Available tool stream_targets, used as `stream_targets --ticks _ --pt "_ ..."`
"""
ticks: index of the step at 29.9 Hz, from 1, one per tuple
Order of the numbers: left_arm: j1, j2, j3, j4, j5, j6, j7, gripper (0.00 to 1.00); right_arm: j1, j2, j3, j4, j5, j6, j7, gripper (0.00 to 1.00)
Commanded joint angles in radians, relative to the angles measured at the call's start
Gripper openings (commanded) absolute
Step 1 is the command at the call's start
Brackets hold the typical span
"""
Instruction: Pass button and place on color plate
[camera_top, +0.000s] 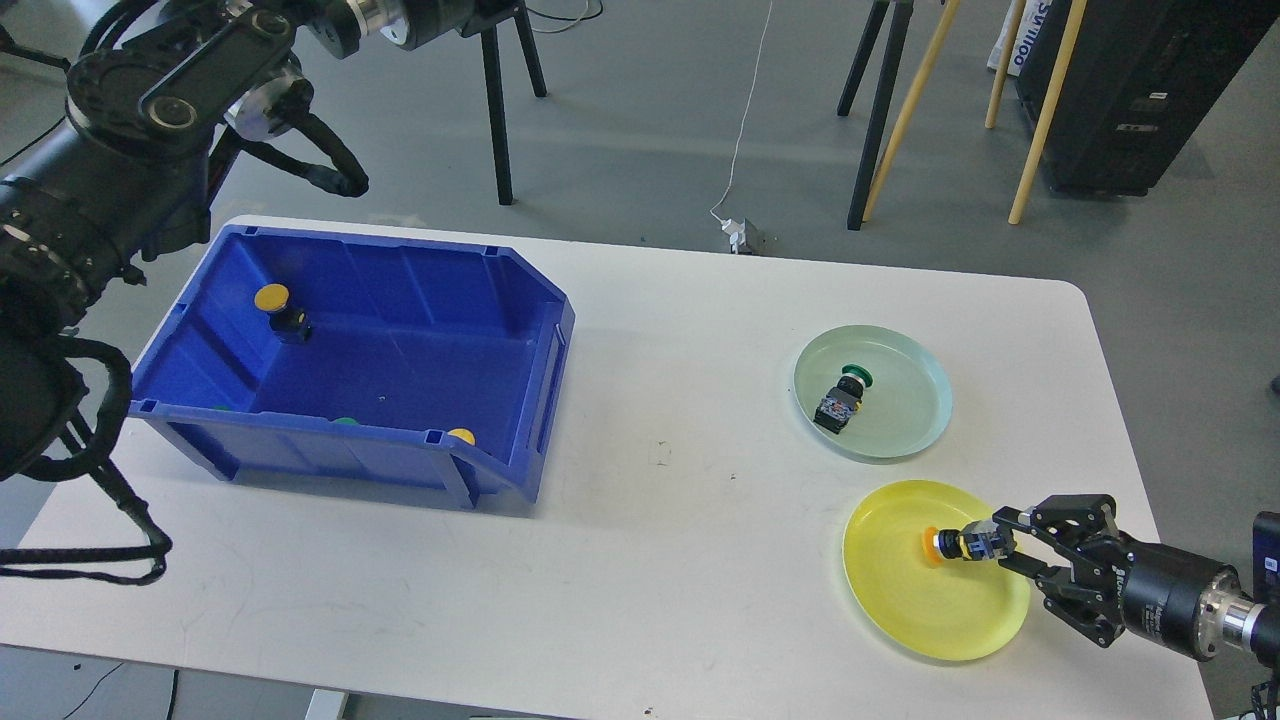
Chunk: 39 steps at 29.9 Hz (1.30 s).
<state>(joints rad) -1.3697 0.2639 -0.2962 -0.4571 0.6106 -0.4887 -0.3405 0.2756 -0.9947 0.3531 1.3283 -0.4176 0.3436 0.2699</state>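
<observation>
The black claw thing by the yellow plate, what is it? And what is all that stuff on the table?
That claw is the robot's right gripper, the two-fingered hand at the end of its arm. The picture is taken from the robot's own head, looking down at a white table. The gripper holds a yellow-capped button over the yellow plate. Beside it, a pale green plate already has a green button lying on it. On the left is a blue bin with a yellow button and a few more inside. The big black parts at top left are the robot's left arm; its gripper end is out of the picture.
</observation>
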Motion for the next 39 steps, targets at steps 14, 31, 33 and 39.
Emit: stream_targets --ticks 14,31,33,39 --pt "-0.023 0.009 0.005 0.002 0.001 0.0 0.005 0.96 0.024 -0.006 0.381 -0.046 0.014 -0.002 -0.009 0.98" --pt "-0.046 0.008 0.015 0.002 0.121 0.0 0.001 0.96 0.72 0.43 0.347 -0.618 -0.003 -0.054 -0.294 0.98" --pt "-0.046 0.008 0.015 0.002 0.191 0.0 0.0 0.96 0.761 0.468 0.301 -0.676 -0.003 -0.07 -0.285 0.98" --pt "-0.043 0.011 0.014 0.002 0.288 0.0 -0.035 0.96 0.787 0.505 0.277 -0.709 0.0 -0.118 -0.281 0.98"
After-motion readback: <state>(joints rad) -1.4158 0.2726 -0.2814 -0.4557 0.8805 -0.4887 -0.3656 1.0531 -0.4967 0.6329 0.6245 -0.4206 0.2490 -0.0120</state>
